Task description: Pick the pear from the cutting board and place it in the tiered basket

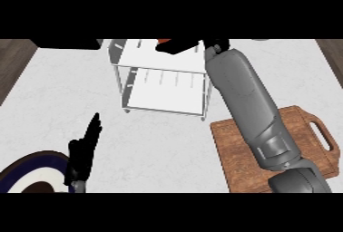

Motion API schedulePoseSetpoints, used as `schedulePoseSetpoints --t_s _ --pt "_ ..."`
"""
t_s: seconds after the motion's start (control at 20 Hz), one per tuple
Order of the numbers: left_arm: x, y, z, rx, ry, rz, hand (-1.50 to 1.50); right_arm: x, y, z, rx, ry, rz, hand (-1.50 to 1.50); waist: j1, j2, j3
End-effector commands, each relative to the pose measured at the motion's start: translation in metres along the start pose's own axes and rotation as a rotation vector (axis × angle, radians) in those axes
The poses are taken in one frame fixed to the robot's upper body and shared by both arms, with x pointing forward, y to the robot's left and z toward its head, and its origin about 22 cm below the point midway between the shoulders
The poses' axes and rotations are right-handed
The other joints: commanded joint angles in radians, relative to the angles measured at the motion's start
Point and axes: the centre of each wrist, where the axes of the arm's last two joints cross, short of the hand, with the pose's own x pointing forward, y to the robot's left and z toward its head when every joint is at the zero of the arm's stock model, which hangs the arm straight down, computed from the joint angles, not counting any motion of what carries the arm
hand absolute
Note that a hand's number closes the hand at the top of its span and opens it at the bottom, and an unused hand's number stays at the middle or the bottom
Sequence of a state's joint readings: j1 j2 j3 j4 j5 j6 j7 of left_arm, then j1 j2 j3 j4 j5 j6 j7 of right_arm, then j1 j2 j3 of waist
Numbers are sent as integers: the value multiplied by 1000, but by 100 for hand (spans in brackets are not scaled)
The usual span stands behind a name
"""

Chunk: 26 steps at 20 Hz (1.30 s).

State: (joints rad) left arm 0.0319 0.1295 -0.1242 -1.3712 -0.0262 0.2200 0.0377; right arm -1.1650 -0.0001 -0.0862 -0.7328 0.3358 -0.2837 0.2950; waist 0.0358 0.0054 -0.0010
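My right forearm (244, 99) stretches from the lower right up over the wooden cutting board (315, 136) to the white wire tiered basket (161, 77). The right hand (184, 46) hovers above the basket's far top edge, its fingers curled round a reddish-orange thing, the pear (164, 41). Only a small part of the pear shows past the fingers. My left hand (84, 152) rests at the lower left with straight fingers pointing up, holding nothing.
A round dark-rimmed plate (23, 170) lies at the lower left corner, right beside the left hand. A dark object (67, 43) sits at the counter's far left edge. Wood floor shows beyond the counter's left and right sides.
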Motion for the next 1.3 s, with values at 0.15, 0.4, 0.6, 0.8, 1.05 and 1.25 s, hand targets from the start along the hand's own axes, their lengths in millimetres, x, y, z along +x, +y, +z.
schedulePoseSetpoints --t_s 0.15,0.4,0.6,0.8,1.05,1.25 --pt "-21 -4 21 29 16 7 0 15 -46 -5 -284 -64 -135 -150 -33 -9 1" --pt "-2 9 6 39 5 13 0 -16 -124 -6 -472 21 -151 -150 -55 -11 1" --pt "-9 27 8 56 16 17 0 -40 -190 17 -495 54 -175 -150 -68 -15 1" --pt "-8 20 21 56 23 27 0 -56 -265 51 -474 41 -156 -150 -59 -14 2" --pt "-13 11 27 53 31 19 0 -80 -342 108 -450 33 -155 -150 -64 -14 2" --pt "-5 -5 26 37 20 14 0 -112 -388 140 -422 17 -191 -150 -46 -8 2"
